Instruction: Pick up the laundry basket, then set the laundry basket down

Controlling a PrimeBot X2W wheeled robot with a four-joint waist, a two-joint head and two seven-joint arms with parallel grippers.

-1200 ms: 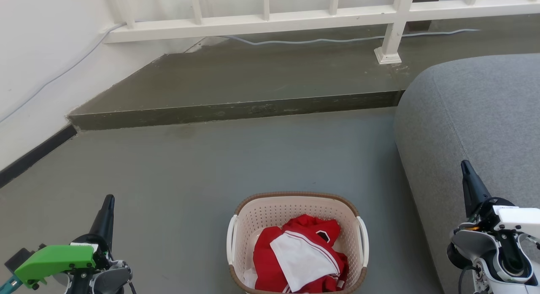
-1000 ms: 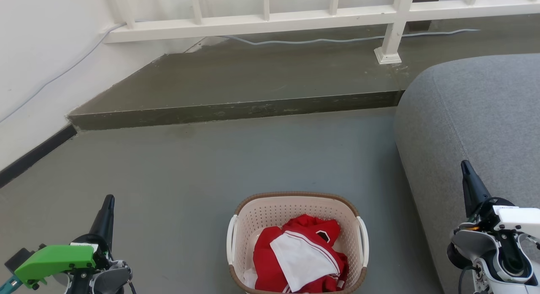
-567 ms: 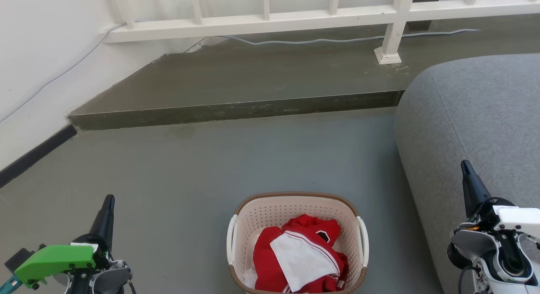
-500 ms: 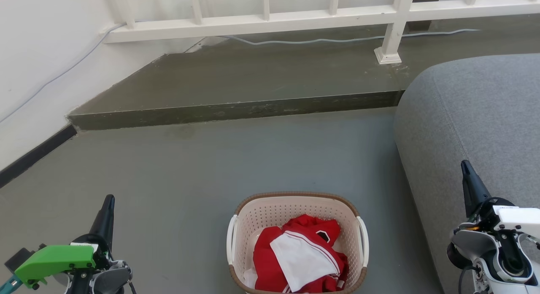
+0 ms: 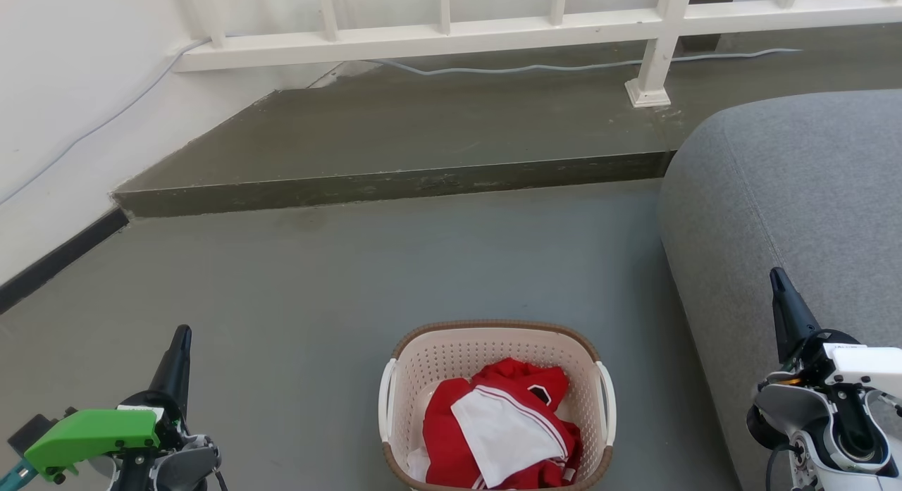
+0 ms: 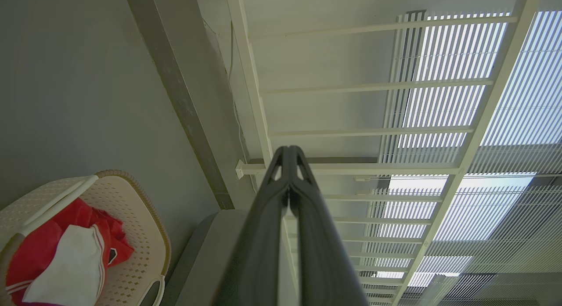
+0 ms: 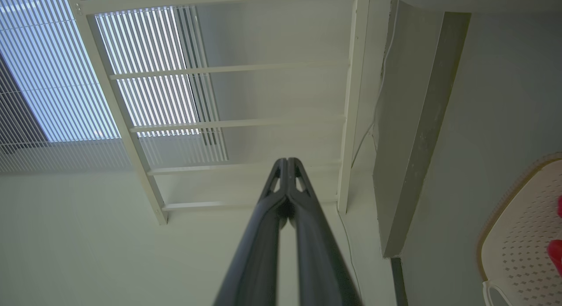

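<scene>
The laundry basket point(image 5: 423, 364), cream with perforated walls, a brown rim and white loop handles, stands on the grey floor at the bottom middle of the head view. Red and white clothes point(image 5: 504, 434) lie inside it. My left gripper point(image 5: 182, 334) is at the lower left, well apart from the basket, its fingers shut together with nothing between them. At the lower right my right gripper point(image 5: 775, 275) is likewise shut and empty, beside the sofa. In the left wrist view the laundry basket point(image 6: 149, 235) sits at the lower left of the shut left gripper point(image 6: 288, 150). The right wrist view has the laundry basket point(image 7: 513, 235) at its right edge and the shut right gripper point(image 7: 287, 162).
A grey sofa point(image 5: 796, 195) fills the right side, close to the basket. A raised concrete step point(image 5: 394, 184) runs across ahead, with a white railing point(image 5: 451, 33) and a loose cable point(image 5: 535, 68) behind it. A white wall point(image 5: 63, 110) closes the left side.
</scene>
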